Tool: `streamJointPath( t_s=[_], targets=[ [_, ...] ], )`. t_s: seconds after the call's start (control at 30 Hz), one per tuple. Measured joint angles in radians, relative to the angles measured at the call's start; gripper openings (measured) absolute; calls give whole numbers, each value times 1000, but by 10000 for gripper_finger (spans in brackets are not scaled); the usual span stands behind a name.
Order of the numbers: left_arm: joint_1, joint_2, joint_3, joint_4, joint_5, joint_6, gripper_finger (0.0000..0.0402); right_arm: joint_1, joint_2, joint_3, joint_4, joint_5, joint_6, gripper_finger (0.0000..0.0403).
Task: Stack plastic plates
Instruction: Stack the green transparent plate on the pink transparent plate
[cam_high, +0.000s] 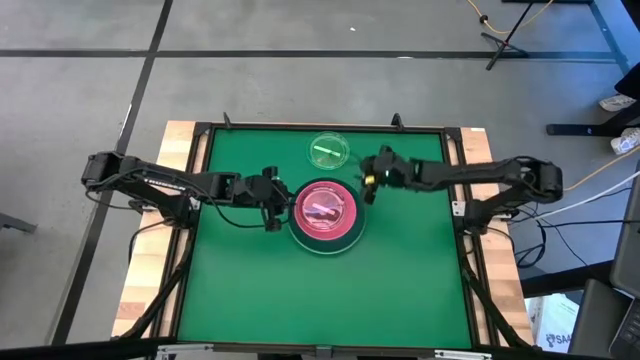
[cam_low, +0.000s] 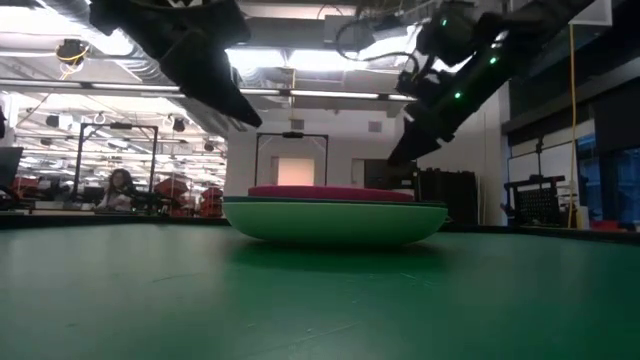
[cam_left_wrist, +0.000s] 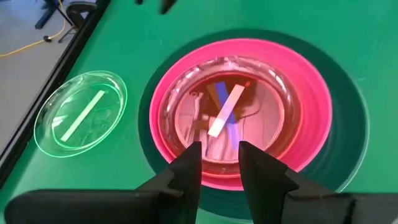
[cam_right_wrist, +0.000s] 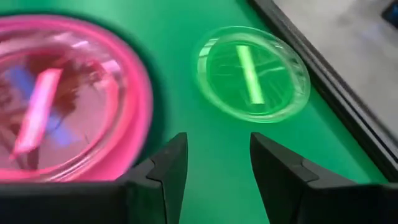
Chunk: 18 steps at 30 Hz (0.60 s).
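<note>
A stack of plates (cam_high: 325, 215) sits mid-table: a dark green plate at the bottom, a pink plate on it, clear dishes nested inside (cam_left_wrist: 231, 115). In the low view the stack (cam_low: 335, 215) rests on its base. A clear green dish (cam_high: 328, 151) lies flat toward the far edge, seen too in the wrist views (cam_left_wrist: 81, 119) (cam_right_wrist: 252, 73). My left gripper (cam_high: 272, 205) hovers open at the stack's left rim (cam_left_wrist: 219, 168). My right gripper (cam_high: 368, 185) is open above the mat between the stack and the green dish (cam_right_wrist: 217, 168).
The green mat (cam_high: 250, 290) is framed by a black rail (cam_high: 205, 170) and wooden table edges (cam_high: 150, 280). Free mat lies on the near half and both sides of the stack. Beyond the far edge, the low view shows a room with a seated person (cam_low: 118, 188).
</note>
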Motion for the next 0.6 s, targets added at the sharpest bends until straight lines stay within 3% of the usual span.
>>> streamJointPath(
  t_s=[0.17,0.4,0.6],
  targets=[
    [0,3,0,12,1,-3,100,-184,21,0,45,-115,60,166],
    [0,9,-1,37,-6,-3,100,-368,149,0,124,-184,203,166],
    [0,9,-1,42,-39,-3,100,-466,297,84,165,-378,260,166]
  ],
)
